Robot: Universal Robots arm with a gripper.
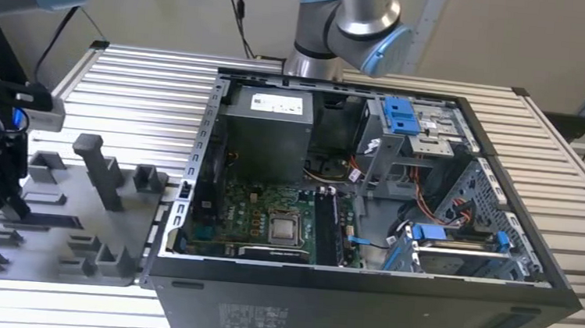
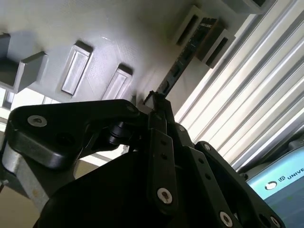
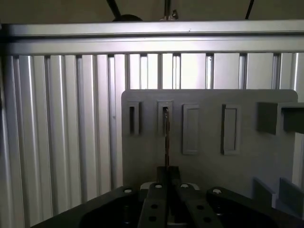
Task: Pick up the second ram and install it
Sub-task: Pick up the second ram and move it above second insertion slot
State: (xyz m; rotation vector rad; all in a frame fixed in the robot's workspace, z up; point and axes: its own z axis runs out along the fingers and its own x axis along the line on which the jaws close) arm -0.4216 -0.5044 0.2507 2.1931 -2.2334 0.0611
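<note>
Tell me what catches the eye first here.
The open computer case dominates the middle of the exterior view, its green motherboard bare. On that view's left lies a grey tray of slotted blocks. In both wrist views the gripper is shut on the second ram, a thin stick held above the tray.

The arm [image 1: 344, 15] rises at the back of the exterior view and bends over to the exterior view's left. Its gripper [image 1: 2, 200] points down. In the second wrist view its black fingers [image 2: 161, 142] pinch the thin second ram [image 2: 183, 59].
</note>
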